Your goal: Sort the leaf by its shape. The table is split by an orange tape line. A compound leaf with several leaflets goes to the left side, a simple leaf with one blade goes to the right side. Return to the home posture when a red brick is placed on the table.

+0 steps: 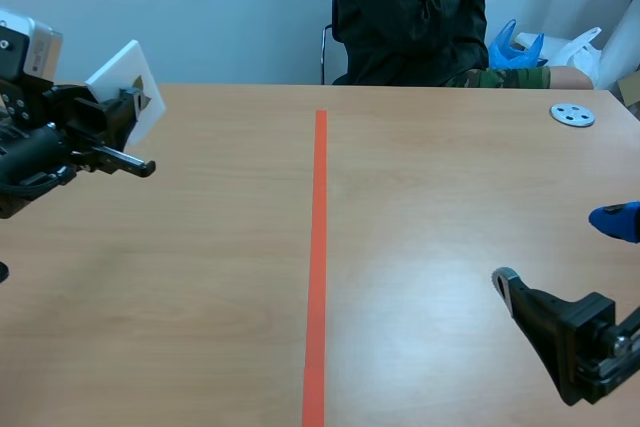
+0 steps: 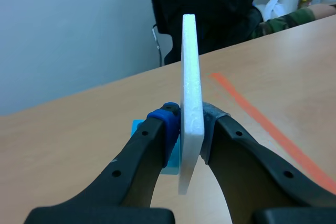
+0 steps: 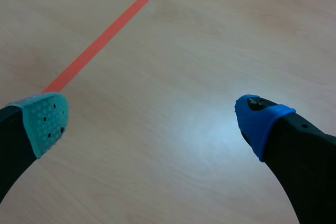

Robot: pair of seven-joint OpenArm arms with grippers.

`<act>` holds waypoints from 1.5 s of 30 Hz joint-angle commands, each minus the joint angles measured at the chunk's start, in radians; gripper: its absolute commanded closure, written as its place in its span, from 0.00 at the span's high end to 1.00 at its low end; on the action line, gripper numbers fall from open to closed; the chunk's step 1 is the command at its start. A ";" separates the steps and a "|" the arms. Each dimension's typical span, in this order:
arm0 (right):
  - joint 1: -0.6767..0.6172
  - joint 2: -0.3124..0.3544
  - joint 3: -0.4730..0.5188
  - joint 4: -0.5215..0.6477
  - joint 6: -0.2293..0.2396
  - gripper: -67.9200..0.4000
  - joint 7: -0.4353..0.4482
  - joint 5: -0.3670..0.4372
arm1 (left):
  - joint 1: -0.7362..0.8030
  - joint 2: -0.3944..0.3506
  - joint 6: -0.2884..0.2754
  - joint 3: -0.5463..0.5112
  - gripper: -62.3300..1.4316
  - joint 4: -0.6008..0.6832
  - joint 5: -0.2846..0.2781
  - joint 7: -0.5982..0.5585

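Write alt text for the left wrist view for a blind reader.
The left end effector is shut on a white board, held upright and edge-on above a wooden table. An orange tape line runs beside it, and a person in dark clothing sits beyond.

The wall at the back is pale blue. A big light brown wooden table sits in front. A chair stands behind it.
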 commanded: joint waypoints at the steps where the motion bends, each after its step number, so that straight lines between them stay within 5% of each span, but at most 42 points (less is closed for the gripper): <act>1: 0.011 -0.001 0.001 0.014 -0.003 1.00 0.014 0.003 | -0.038 -0.009 0.006 0.002 0.16 -0.040 -0.014 -0.014; 9: 0.011 -0.001 0.001 0.014 -0.003 1.00 0.014 0.003 | -0.167 -0.012 0.029 0.001 0.16 -0.320 -0.087 -0.029; 23: 0.011 0.000 0.001 0.014 -0.003 1.00 0.011 0.003 | -0.277 -0.012 0.027 0.015 0.16 -0.700 -0.311 -0.071; 31: 0.011 0.000 0.001 0.014 -0.003 1.00 0.010 0.003 | -0.277 -0.009 0.027 0.122 0.16 -0.743 -0.317 -0.165; 45: 0.011 0.000 0.001 0.014 -0.003 1.00 0.003 0.003 | -0.276 -0.001 0.032 0.133 0.22 -0.750 -0.313 -0.173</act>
